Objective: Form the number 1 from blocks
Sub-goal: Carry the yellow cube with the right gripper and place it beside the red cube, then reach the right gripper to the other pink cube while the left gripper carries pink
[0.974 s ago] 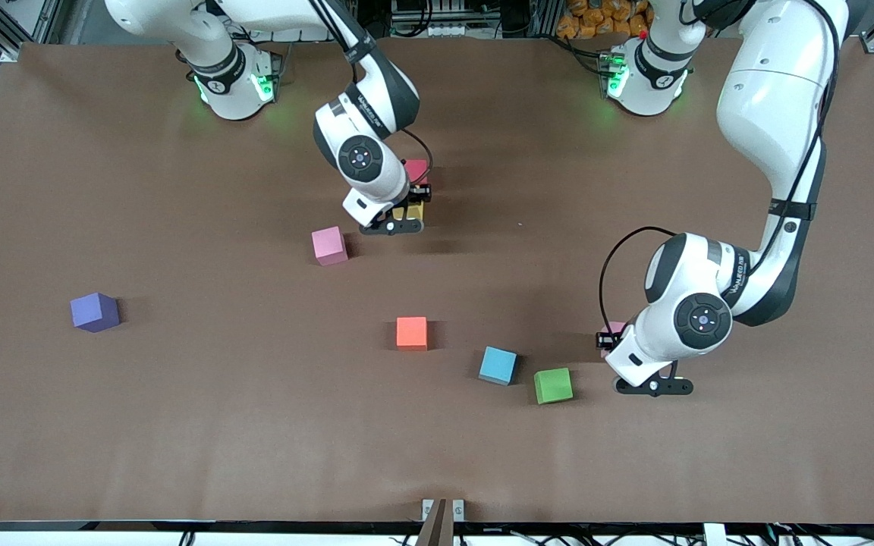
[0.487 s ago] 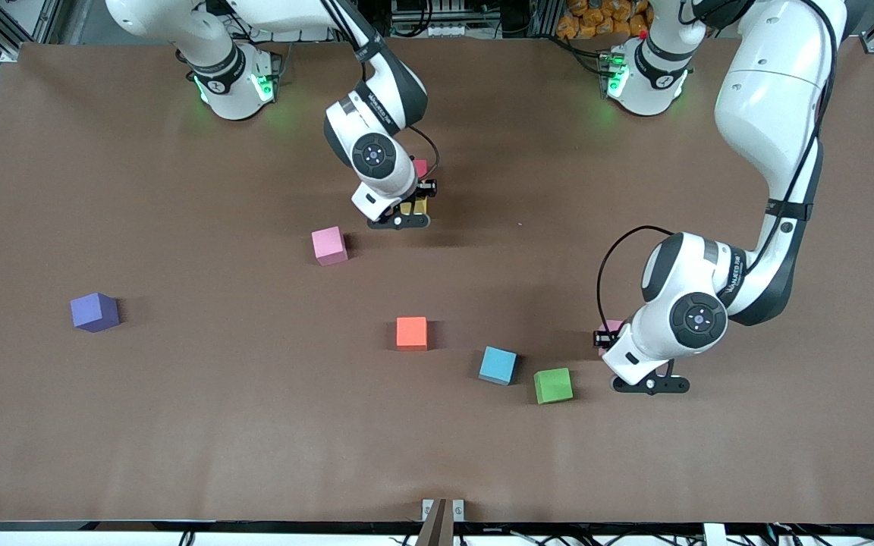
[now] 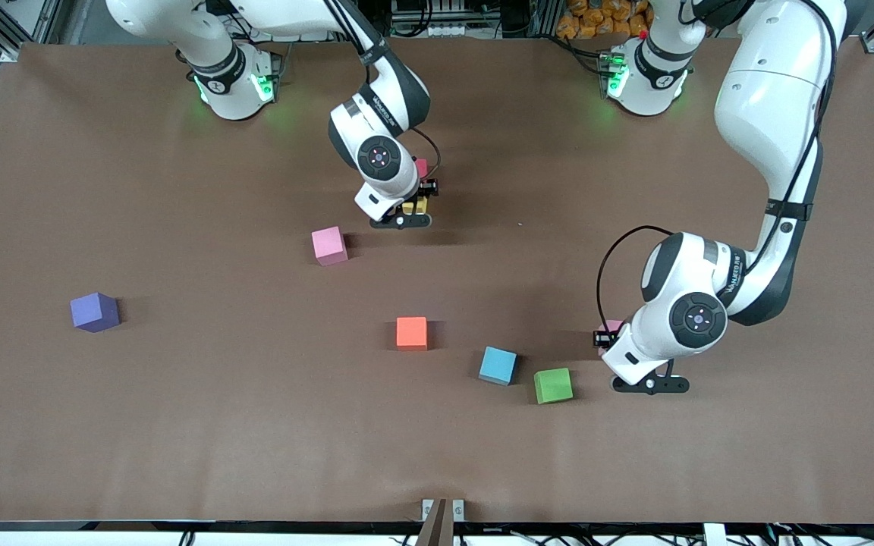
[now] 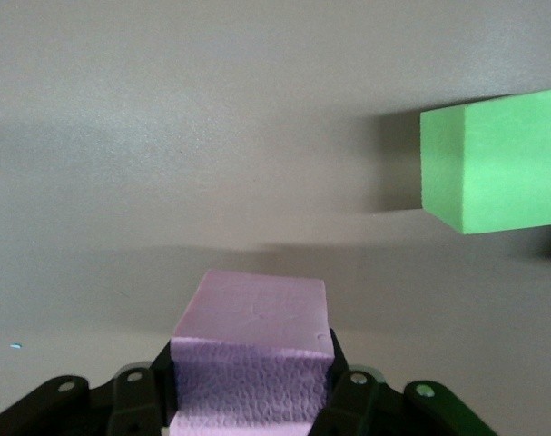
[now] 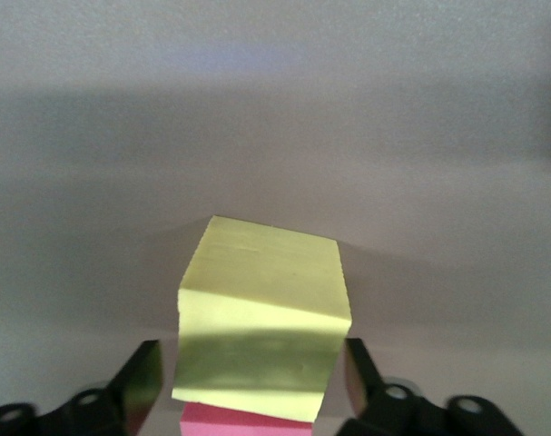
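A yellow block (image 3: 413,206) (image 5: 266,309) rests on the table against a dark red block (image 3: 422,165) (image 5: 243,423). My right gripper (image 3: 416,205) (image 5: 252,363) straddles the yellow one, open, with a gap on each side. My left gripper (image 3: 610,337) (image 4: 250,363) is shut on a pink block (image 3: 613,327) (image 4: 257,318), held above the table beside the green block (image 3: 553,385) (image 4: 497,163). A second pink block (image 3: 329,245) lies nearer the camera than the yellow one, toward the right arm's end.
An orange block (image 3: 411,333) and a light blue block (image 3: 498,365) lie loose near the green one. A purple block (image 3: 94,312) sits alone toward the right arm's end. The brown table (image 3: 179,425) is bare nearer the camera.
My right gripper carried the yellow block up against the dark red block and is now opening around it. My left gripper shifted slightly with its pink block.
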Robot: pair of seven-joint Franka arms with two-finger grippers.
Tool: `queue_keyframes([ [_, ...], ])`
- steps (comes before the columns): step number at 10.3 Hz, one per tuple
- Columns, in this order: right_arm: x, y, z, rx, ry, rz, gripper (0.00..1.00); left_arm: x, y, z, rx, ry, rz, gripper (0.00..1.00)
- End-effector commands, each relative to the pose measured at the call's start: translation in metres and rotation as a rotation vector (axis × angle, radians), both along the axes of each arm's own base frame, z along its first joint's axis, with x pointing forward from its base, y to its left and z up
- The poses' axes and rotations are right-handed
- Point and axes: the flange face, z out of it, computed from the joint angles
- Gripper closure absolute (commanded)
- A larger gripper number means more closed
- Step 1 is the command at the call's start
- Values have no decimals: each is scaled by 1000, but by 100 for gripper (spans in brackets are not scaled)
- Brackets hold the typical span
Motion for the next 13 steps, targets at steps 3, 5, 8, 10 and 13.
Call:
queue_keyframes([
  [3, 62, -62, 72, 59, 34, -131, 0, -22, -40, 2, 10, 17, 15, 100],
  [5, 97, -109, 86, 70, 5, -142, 0, -45, -95, 8, -33, 32, 85, 100],
  [8, 148, -203, 83, 75, -29, -129, 0, -88, -181, 16, -57, 42, 160, 100],
  [10, 162, -244, 74, 85, -22, -135, 0, -119, -233, 14, -70, 26, 175, 100],
  [13, 160, -266, 53, 103, 2, -64, 0, -184, -316, 3, -91, 12, 137, 100],
])
